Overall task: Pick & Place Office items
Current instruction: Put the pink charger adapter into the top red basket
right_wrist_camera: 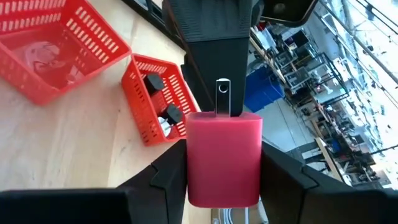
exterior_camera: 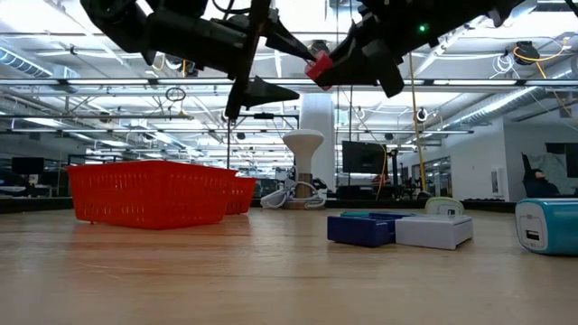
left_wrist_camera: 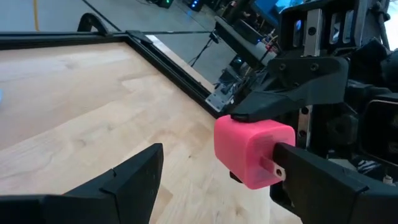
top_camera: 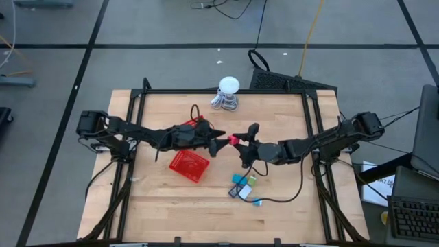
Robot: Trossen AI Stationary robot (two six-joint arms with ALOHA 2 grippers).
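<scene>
Left arm: reaches from the desk's (top_camera: 158, 199) left edge toward centre, raised above the surface. Left gripper (top_camera: 218, 140): jaws spread wide, nothing held; its two dark fingers (left_wrist_camera: 124, 183) stand to either side of the pink charger without visibly touching it.

Red baskets: one (top_camera: 188, 165) sits on the desk just left of centre, near the front of the left arm; the second (top_camera: 197, 124) is partly hidden under that arm, behind the first. In the right wrist view the farther basket (right_wrist_camera: 152, 102) holds two small dark-and-white pieces (right_wrist_camera: 160, 102); the other basket (right_wrist_camera: 53, 53) shows something pale, too blurred to name.

White round-headed gadget (top_camera: 228, 92): upright at the desk's far edge, centre, coiled cable at its base.

Pink charger (top_camera: 234, 140): a small pink-red cube with metal prongs, held in mid-air above the desk's centre, between the two grippers; the prongs (left_wrist_camera: 268, 168) point toward the left gripper.

Right gripper (top_camera: 241, 143): jaws closed narrow on the pink charger, clamping two opposite faces.

Loose office items (top_camera: 243, 186): a small cluster in light blue, green, white and dark blue lying on the desk right of centre, toward the front edge, well apart from the baskets.

Right arm: reaches in from the desk's right edge.
</scene>
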